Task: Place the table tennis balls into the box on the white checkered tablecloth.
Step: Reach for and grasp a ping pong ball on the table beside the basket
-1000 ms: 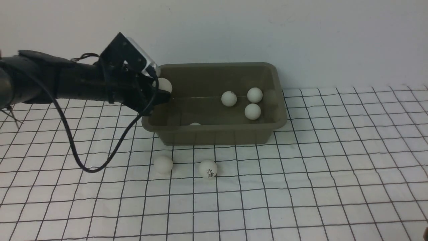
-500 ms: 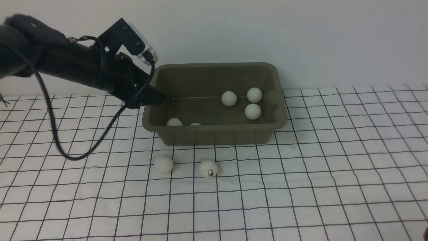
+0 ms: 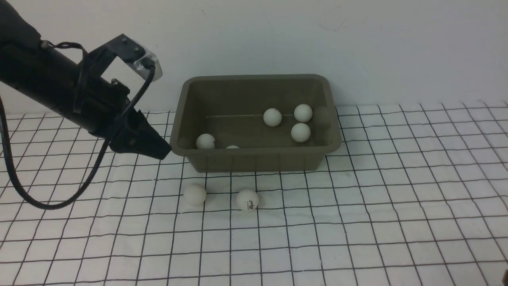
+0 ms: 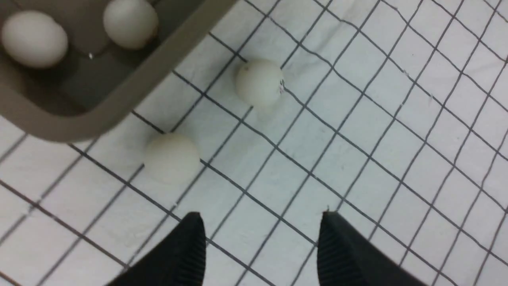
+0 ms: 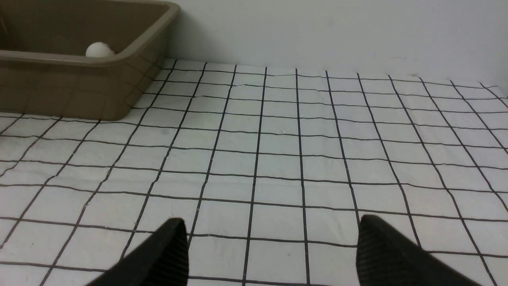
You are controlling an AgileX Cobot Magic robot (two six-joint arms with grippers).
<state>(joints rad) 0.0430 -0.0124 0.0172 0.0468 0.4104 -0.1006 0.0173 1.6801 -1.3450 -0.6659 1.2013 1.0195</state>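
The left gripper (image 3: 160,151), jaws apart and empty, hangs beside the box (image 3: 258,159); two table tennis balls (image 3: 194,194) lie on the white checkered tablecloth (image 3: 357,206) just below it; five sit inside

A plain, pale grey-white wall (image 3: 357,43) fills the upper third of the front view — matte, unpatterned, with only a few faint marks near the upper centre. It meets the work surface along a straight horizontal line roughly a third of the way down on the right of the frame. Light is soft and even, slightly brighter toward the right; shadows on the surface are short and diffuse. In the right wrist view the same wall (image 5: 337,31) spans the upper part of the frame — bare and uniformly lit.
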